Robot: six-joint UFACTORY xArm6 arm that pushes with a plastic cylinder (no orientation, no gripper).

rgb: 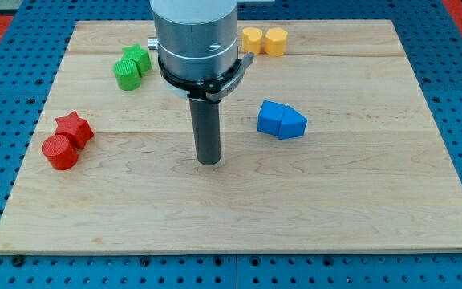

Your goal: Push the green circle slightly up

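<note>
The green circle (pixel 127 74) lies near the board's upper left, touching a green star (pixel 138 56) just above and to its right. My tip (pixel 208 162) rests on the board near its middle, well below and to the right of the green circle, touching no block. The arm's grey body (pixel 195 36) rises from the rod to the view's top and hides the board behind it.
A red star (pixel 74 127) and a red circle (pixel 59 152) sit together at the left. Two blue blocks (pixel 281 120) lie touching right of my tip. Two yellow blocks (pixel 264 39) sit at the top. The wooden board (pixel 359 201) lies on a blue pegboard.
</note>
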